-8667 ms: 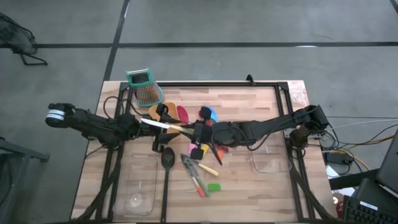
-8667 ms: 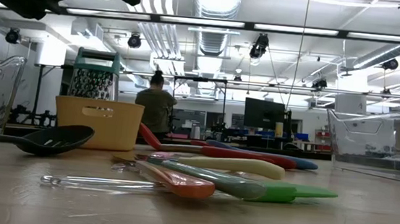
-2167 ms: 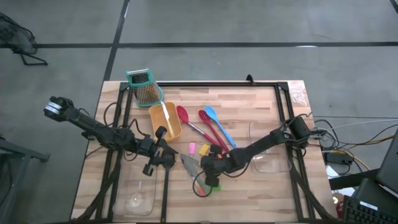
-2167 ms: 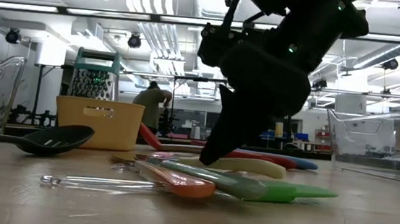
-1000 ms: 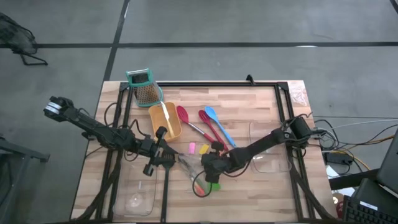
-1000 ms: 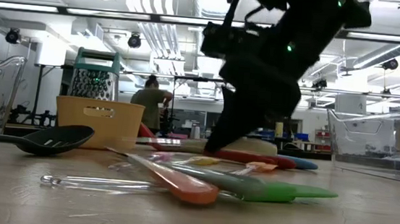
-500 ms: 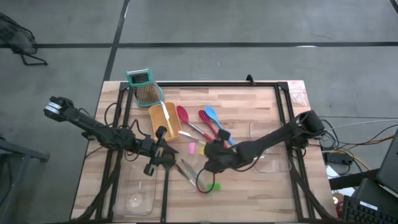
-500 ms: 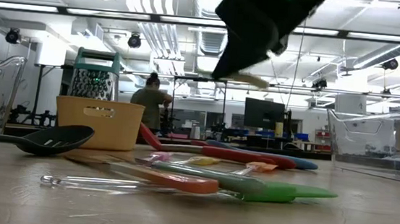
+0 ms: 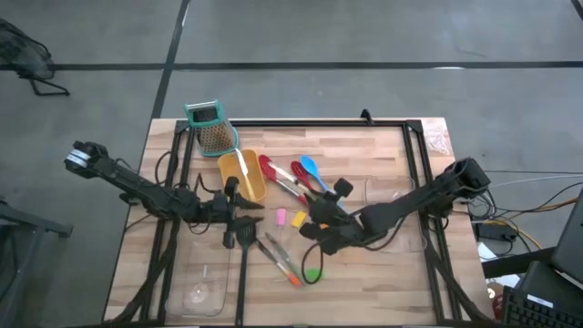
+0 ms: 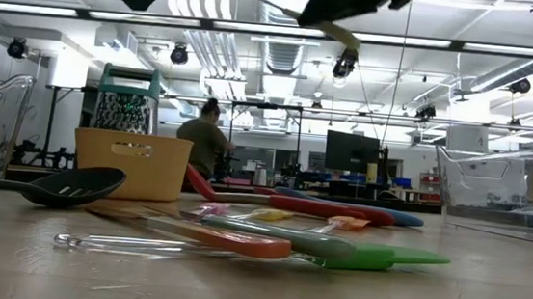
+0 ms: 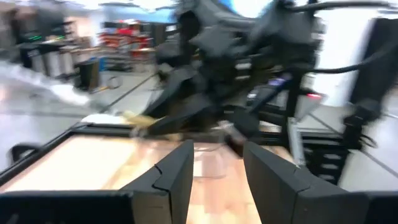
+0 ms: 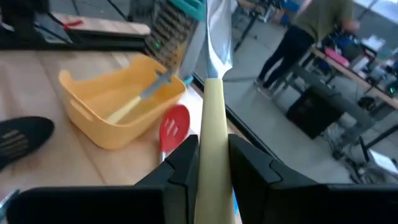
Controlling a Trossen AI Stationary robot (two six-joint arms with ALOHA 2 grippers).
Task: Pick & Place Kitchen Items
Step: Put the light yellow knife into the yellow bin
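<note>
A cream-handled knife (image 12: 213, 118) is clamped in the right pincer (image 12: 211, 163), raised above the worktop (image 9: 383, 150) just beside the yellow tray (image 9: 244, 178). The left pincer (image 11: 217, 165) is held narrowly parted, with nothing in it, over the black slotted spoon (image 9: 246, 239) beside that tray.

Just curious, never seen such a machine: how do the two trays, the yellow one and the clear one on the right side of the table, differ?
The yellow tray is opaque and small; the clear tray is see-through and looks bigger. The yellow tray already holds a pale-handled tool; I can make out nothing in the clear tray. The yellow tray sits beside the grater, the clear tray near the table's right edge. Both rest on the wooden table.
</note>
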